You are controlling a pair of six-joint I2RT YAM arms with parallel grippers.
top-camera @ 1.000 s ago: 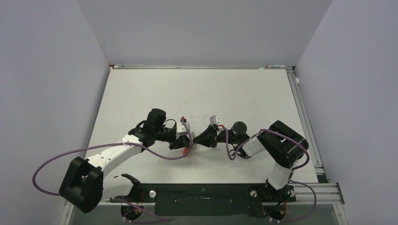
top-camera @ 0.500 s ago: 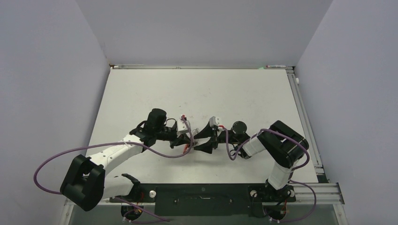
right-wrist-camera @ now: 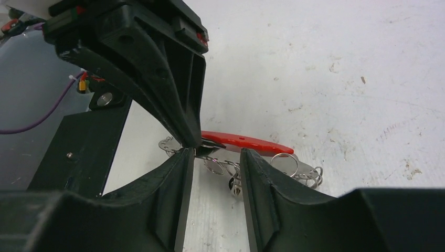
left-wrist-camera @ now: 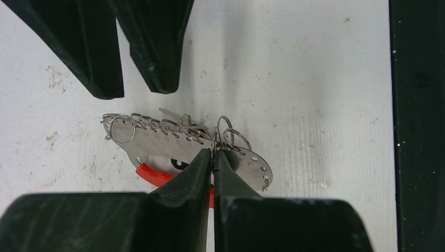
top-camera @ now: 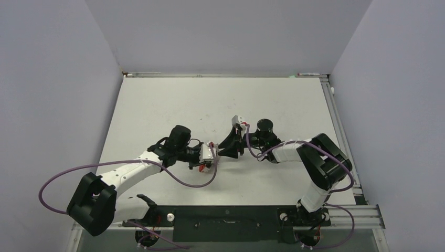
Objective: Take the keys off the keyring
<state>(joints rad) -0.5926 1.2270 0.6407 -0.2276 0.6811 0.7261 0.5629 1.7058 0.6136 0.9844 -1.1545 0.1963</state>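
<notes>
The keyring (left-wrist-camera: 157, 142) lies on the white table: a curved grey band with holes, several thin wire rings (left-wrist-camera: 119, 129) and a red part (left-wrist-camera: 152, 175). My left gripper (left-wrist-camera: 212, 153) is shut on the band's edge by a wire ring. It also shows in the top view (top-camera: 213, 158). My right gripper (right-wrist-camera: 216, 164) is open, and its fingers (left-wrist-camera: 152, 52) stand just beyond the keyring, astride some rings. A small key with a dark head (right-wrist-camera: 234, 185) lies between them. A pale key tip (left-wrist-camera: 169, 112) pokes out behind the rings. In the top view the keyring (top-camera: 208, 167) is mostly hidden.
Purple cables (top-camera: 131, 164) loop off both arms. A metal rail (top-camera: 341, 131) runs along the table's right edge and a black plate (top-camera: 225, 216) along the near edge. Grey walls close in the back and both sides.
My right gripper has opened and moved farther from the near edge and slightly left. My left gripper has turned at the wrist, staying at the keyring.
</notes>
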